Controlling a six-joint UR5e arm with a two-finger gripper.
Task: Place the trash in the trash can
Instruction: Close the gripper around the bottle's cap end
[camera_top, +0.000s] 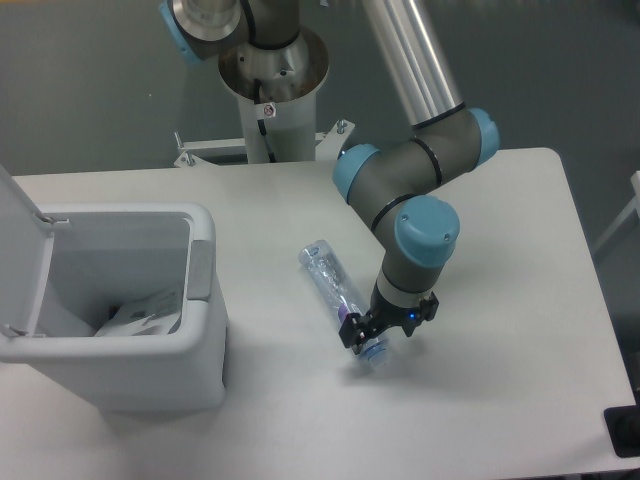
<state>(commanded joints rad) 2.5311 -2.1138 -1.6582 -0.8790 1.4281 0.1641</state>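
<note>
The claw (372, 340) sat low over the cap end of the bottle (335, 285), whose body ran up and left from it; whether it had closed I cannot tell. Crushed, light and probably slippery, the bottle likely gripped best near its stiffer neck. The bin (200, 330) stood open, well left.

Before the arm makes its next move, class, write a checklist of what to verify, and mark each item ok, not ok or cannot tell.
1. Trash can lid open: ok.
2. Packet already inside the can: ok.
3. Tool down at the cap end of the bottle: ok.
4. Tool firmly closed on the bottle: cannot tell.
5. Bottle lifted off the table: not ok, it lies there.
6. Path from bottle to can free: ok.
</note>
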